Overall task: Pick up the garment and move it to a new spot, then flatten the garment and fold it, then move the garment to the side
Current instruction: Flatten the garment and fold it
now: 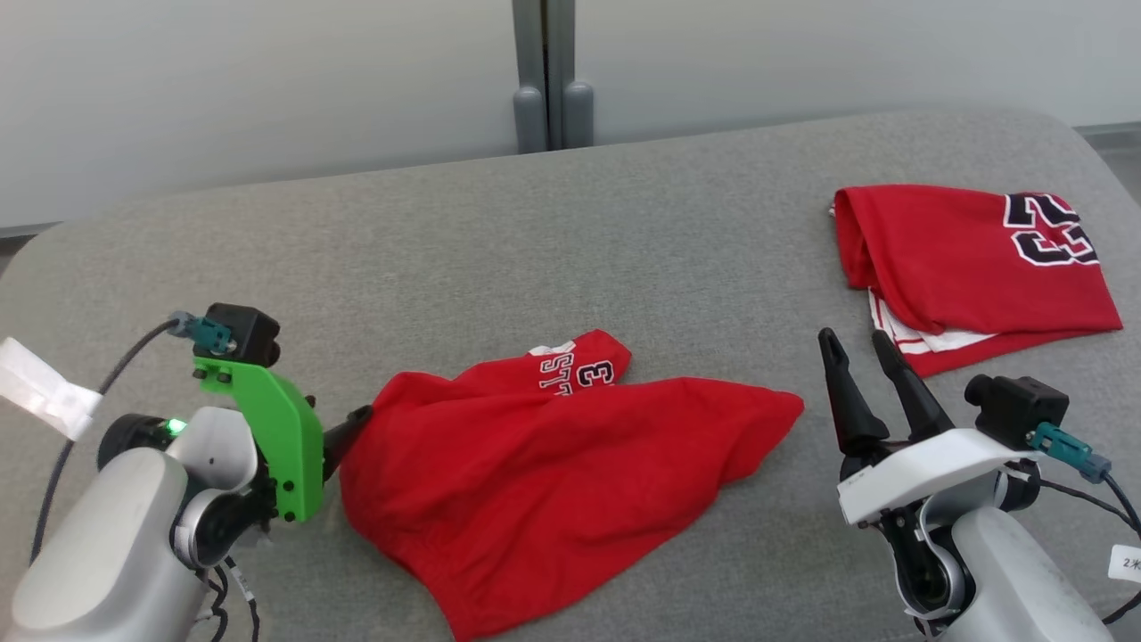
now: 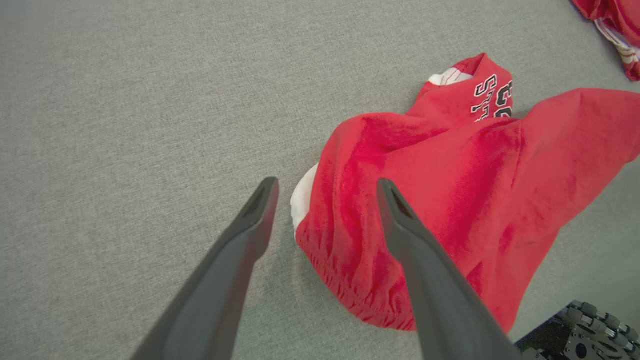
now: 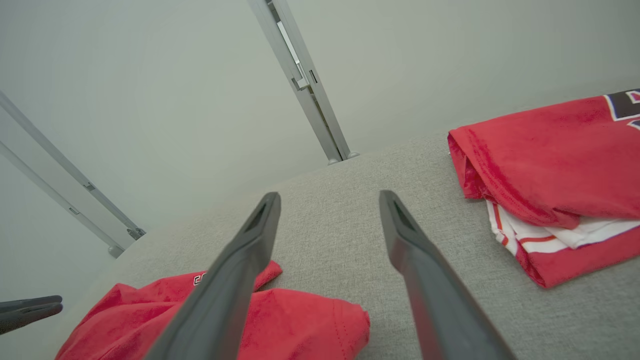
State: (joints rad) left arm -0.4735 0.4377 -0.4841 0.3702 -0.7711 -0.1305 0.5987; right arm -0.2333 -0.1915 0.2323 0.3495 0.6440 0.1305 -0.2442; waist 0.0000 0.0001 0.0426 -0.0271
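Note:
The garment point(image 1: 553, 464) is a crumpled red jersey piece with black-and-white lettering, lying at the front middle of the grey padded surface point(image 1: 535, 250). My left gripper point(image 1: 352, 428) sits at its left edge. In the left wrist view that gripper point(image 2: 325, 185) is open and straddles the elastic hem of the garment point(image 2: 450, 200), one finger over cloth and the other over bare padding. My right gripper point(image 1: 856, 341) stands open and empty to the right of the garment, clear of it. In the right wrist view the gripper point(image 3: 328, 196) points over bare padding, with the garment point(image 3: 290, 325) at the lower left.
A second red jersey point(image 1: 972, 259) with white trim lies folded at the right rear, just beyond my right gripper. A grey metal post point(image 1: 548, 80) stands against the pale wall behind the surface. A white tag point(image 1: 45, 388) hangs off my left arm's cable.

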